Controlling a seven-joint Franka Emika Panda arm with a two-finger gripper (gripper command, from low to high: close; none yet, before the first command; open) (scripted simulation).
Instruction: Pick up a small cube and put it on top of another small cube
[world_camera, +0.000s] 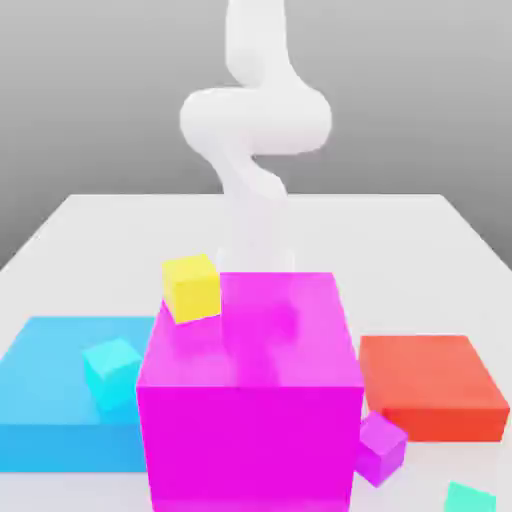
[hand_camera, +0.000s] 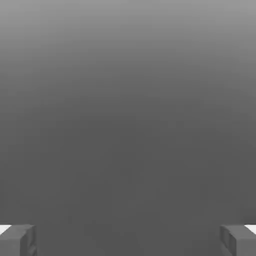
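Yellow cube (world_camera: 192, 289) atop the big magenta block (world_camera: 250, 440) — mint-green cube (world_camera: 470, 498) near the bottom edge.

The mint-green cube (world_camera: 470, 499) is cut off by the bottom edge of the exterior view — I get only its upper part. That same edge cuts the big magenta block (world_camera: 250, 400), and with it the near part of the desk (world_camera: 390, 250). The block hides part of the blue slab (world_camera: 70, 390) beside it. My own arm (world_camera: 255, 110) runs out through the top of the exterior view, and in the hand view my fingers (hand_camera: 11, 241) are cut by the picture's edges — I can't see them whole.
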